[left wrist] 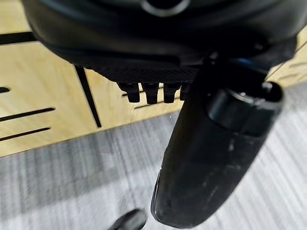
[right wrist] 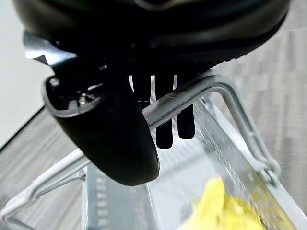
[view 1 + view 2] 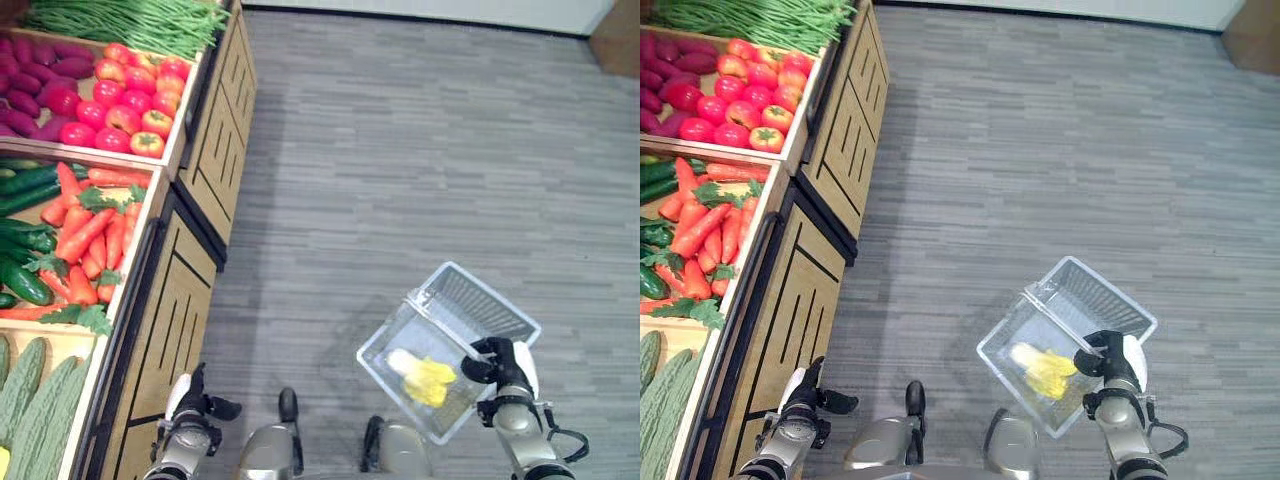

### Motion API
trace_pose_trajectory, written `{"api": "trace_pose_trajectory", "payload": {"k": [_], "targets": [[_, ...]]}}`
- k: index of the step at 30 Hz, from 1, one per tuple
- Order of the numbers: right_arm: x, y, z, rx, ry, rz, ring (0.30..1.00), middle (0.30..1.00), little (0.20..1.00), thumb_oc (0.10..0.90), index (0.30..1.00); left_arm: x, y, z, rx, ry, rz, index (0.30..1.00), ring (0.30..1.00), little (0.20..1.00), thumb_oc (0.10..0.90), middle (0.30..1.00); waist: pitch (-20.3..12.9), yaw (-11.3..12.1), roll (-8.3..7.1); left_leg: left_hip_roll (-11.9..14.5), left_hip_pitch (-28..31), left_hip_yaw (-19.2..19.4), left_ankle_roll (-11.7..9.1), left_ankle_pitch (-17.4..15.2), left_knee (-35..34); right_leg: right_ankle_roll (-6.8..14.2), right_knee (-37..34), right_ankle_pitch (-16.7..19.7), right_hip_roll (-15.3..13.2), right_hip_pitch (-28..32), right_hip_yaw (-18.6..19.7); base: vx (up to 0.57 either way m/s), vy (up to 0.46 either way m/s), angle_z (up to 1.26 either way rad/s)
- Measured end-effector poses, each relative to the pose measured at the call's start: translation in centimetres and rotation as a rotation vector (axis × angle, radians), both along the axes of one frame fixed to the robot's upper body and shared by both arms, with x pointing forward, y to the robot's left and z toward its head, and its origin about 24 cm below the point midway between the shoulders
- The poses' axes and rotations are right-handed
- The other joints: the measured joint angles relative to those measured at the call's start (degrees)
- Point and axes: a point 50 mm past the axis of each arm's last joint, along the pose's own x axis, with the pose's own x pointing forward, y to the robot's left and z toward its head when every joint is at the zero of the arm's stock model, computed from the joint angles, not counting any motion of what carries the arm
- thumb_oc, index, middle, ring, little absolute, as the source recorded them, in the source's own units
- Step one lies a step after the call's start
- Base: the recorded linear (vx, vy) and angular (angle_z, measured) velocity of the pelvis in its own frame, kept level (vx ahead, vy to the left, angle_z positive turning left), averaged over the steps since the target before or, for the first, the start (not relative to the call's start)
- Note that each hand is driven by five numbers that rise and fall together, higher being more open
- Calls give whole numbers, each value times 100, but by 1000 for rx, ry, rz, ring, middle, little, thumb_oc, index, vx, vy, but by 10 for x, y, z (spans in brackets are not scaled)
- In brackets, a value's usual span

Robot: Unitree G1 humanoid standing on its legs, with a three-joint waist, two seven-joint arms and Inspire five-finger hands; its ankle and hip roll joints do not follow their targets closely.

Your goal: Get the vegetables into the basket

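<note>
Right hand (image 3: 500,362) curled round the basket's (image 3: 1095,290) metal handle (image 2: 201,93); a yellow vegetable (image 3: 428,380) lies inside.
The clear, ribbed basket hangs over open grey plank floor (image 3: 420,150), well clear of the wooden stand (image 3: 195,270). Carrots (image 3: 90,235) and cucumbers (image 3: 25,240) fill a bin there. Left hand (image 3: 200,405) hangs near the stand's front edge, fingers spread, holding nothing.
</note>
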Motion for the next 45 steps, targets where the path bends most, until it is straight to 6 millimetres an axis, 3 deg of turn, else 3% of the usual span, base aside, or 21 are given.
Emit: {"api": "trace_pose_trajectory", "payload": {"k": [4,7,9,11,12,16,19,21,23,26,28,31,32,33,35,36,38,40,41,42,45], "targets": [[5,8,2,15,-22,35,300,300,300,400,300,-5,-2,-4,-1,25,14,1000,1000,1000,900,1000,28,-89,-50,62,24,-205,-33,-21,-82,3,-1576,267,9,-150,-61,280,-96,20],[4,12,0,22,-19,45,300,300,300,400,300,-19,-6,-12,-16,85,30,1000,1000,1000,900,1000,24,-265,-59,212,138,-492,-229,-136,-134,70,-3191,1028,193,-101,314,363,-128,49],[-8,9,-6,22,18,31,300,300,300,400,300,-29,-9,-17,-31,116,28,1000,1000,1000,900,1000,-6,-307,-118,267,421,-708,-503,-262,-152,71,-3413,1364,192,241,373,206,-107,72],[-15,4,-10,12,50,16,300,300,300,400,300,-38,-17,-22,-58,139,32,1000,1000,1000,900,1000,-62,-310,26,533,637,-754,-622,-338,-144,-39,-3295,1739,433,402,246,248,-200,40],[-16,0,-11,4,64,13,300,300,300,400,300,-45,-26,-26,-87,148,58,1000,1000,1000,900,1000,-131,-282,229,802,648,-694,-676,-341,75,-270,-3199,1659,674,536,75,304,-281,20],[-20,-15,-7,-32,79,-12,300,300,300,400,300,-40,-26,-25,-95,129,67,1000,1000,1000,900,1000,-189,-212,236,1009,321,-853,-1054,-1,777,-471,-3299,1445,862,827,-227,149,-203,33],[-16,-30,3,-63,50,-46,300,300,300,400,300,-31,-26,-23,-94,107,66,1000,1000,1000,900,1000,-190,-208,228,1086,-341,-1150,-1407,298,1773,-747,-3191,1304,963,878,-430,115,-155,27],[-23,-33,1,-61,58,-69,300,300,300,400,300,-25,-26,-20,-97,80,62,1000,1000,1000,900,1000,-139,-221,129,1111,-657,-1102,-1568,483,2297,-882,-3196,1175,883,1050,-659,115,-82,66],[-40,-39,-4,-54,80,-133,300,300,300,400,300,-9,-27,-12,-104,15,51,1000,1000,1000,900,1000,-85,-221,38,1105,-1097,-260,-1337,227,2004,-960,-3419,1071,848,1391,-1186,204,23,105],[-37,-25,-9,-16,61,-138,300,300,300,400,300,-6,-26,-12,-93,28,60,1000,1000,1000,900,1000,-89,-238,37,1079,-1197,658,-1163,329,325,-772,-3627,884,1089,1508,-1299,388,149,42],[-37,-12,-18,25,80,-132,300,300,300,400,300,-6,-22,-12,-81,33,89,1000,1000,1000,900,1000,-126,-172,109,1335,-1248,941,-1175,624,-310,-724,-3632,791,1311,1597,-1235,351,158,-18],[-52,-10,-26,25,129,-126,300,300,300,400,300,-18,-21,-17,-78,77,100,1000,1000,1000,900,1000,-186,-139,67,1236,-1032,977,-1081,915,-122,-508,-3627,578,1243,2101,-1174,382,264,-27],[-62,-14,-28,13,156,-135,300,300,300,400,300,-27,-22,-21,-78,102,103,1000,1000,1000,900,1000,-392,-148,184,1118,-931,1033,-884,994,-56,-380,-3498,502,1176,2152,-1106,249,253,-12],[-65,-13,-31,19,170,-141,300,300,300,400,300,-29,-19,-20,-69,107,103,1000,1000,1000,900,1000,-427,-152,76,966,-840,1072,-567,1093,-129,-277,-3309,373,990,2133,-1077,305,338,-4],[-67,-11,-33,24,180,-148,300,300,300,400,300,-26,-16,-19,-57,100,111,1000,1000,1000,900,1000,-442,-177,-106,644,-769,1144,-359,931,-103,-148,-2640,189,568,1906,-1007,174,245,10],[-62,-11,-34,25,193,-152,300,300,300,400,300,-24,-18,-19,-57,112,114,1000,1000,1000,900,1000,-442,-200,-107,507,-680,1204,-197,770,-44,-125,-1588,167,240,1498,-885,207,256,10],[-59,-10,-33,17,193,-155,300,300,300,400,300,-22,-17,-18,-45,100,104,1000,1000,1000,900,1000,-466,-124,-145,330,-567,1205,-56,490,17,-83,-612,227,-125,1119,-751,282,234,13],[-57,-11,-36,10,219,-153,300,300,300,400,300,-18,-13,-15,-34,83,97,1000,1000,1000,900,1000,-463,-82,-336,-1,-258,1094,56,245,104,-65,482,394,-603,917,-507,235,126,39],[-57,-10,-37,15,218,-151,300,300,300,400,300,-16,-13,-13,-34,71,96,1000,1000,1000,900,1000,-459,-56,-304,-52,-173,878,166,111,35,3,752,312,-561,778,-334,188,38,74],[-54,-6,-38,20,215,-134,300,300,300,400,300,-11,-10,-10,-28,45,100,1000,1000,1000,900,1000,-445,-108,-249,-50,-117,656,155,184,-59,-4,709,55,-264,648,-55,289,34,81],[-41,-2,-34,28,189,-105,300,300,300,400,300,-10,-8,-9,-30,46,110,1000,1000,1000,900,1000,-353,-184,-85,-46,66,189,226,121,-190,-57,-467,-145,126,494,-100,246,-45,81]]}}
